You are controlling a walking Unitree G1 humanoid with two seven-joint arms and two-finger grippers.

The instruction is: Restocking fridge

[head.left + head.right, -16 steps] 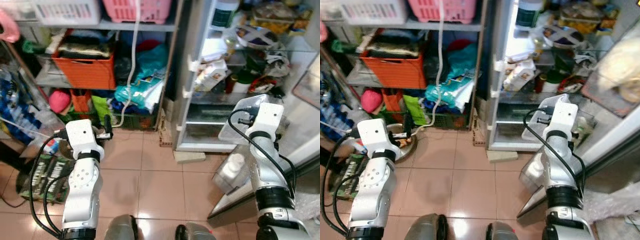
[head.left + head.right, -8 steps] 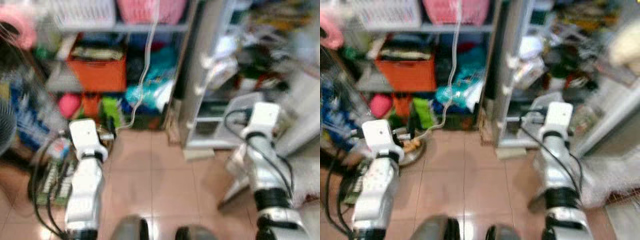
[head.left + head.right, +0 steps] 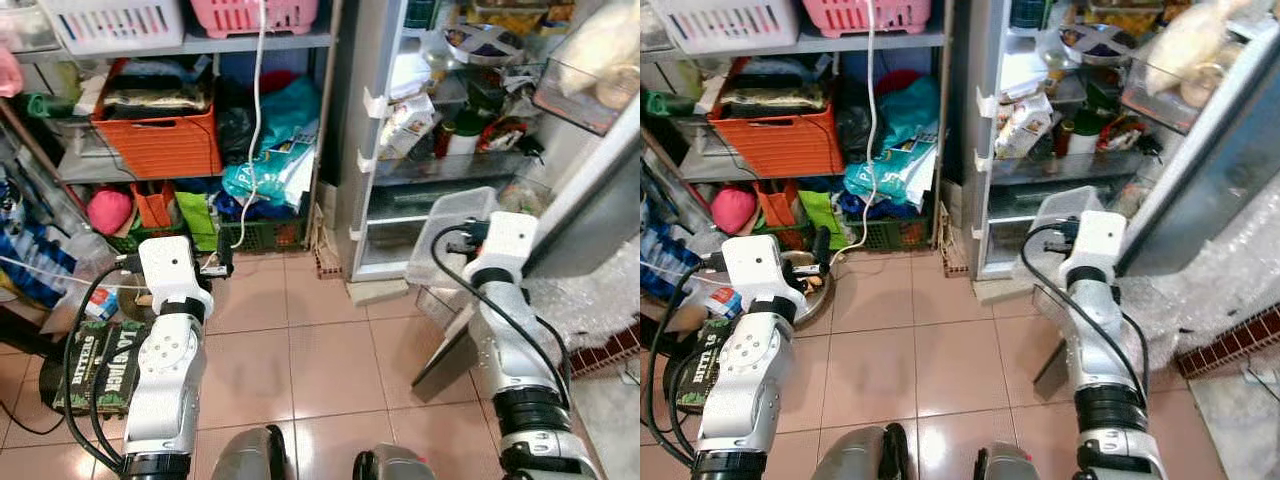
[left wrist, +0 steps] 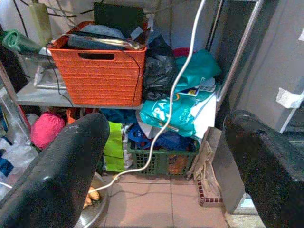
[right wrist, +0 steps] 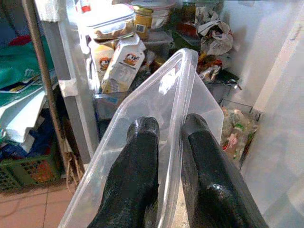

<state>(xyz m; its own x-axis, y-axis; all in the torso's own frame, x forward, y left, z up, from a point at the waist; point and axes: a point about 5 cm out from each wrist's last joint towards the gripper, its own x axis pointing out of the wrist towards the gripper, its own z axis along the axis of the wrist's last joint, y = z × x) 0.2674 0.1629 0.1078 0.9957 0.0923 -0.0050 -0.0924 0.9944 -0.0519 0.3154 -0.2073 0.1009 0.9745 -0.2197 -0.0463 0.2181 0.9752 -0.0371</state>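
Item: clear plastic container (image 5: 156, 137), rectangular with rounded corners, thin-walled and see-through; nothing is seen inside.
Location: held in front of the open fridge (image 3: 440, 150), low on the right, level with its bottom shelves.
Orientation: tilted on edge, long axis running from the pincer up and away toward the fridge shelves.
Right pincer (image 5: 166, 130): narrowed on the container's rim, one finger on each side of the wall.
Left pincer (image 4: 161, 156): spread wide, holding nothing, facing the storage shelf with the orange basket (image 4: 97, 71).
Obscured: the container's near end is cut off behind the fingers; the fridge contents are crowded and hard to identify.
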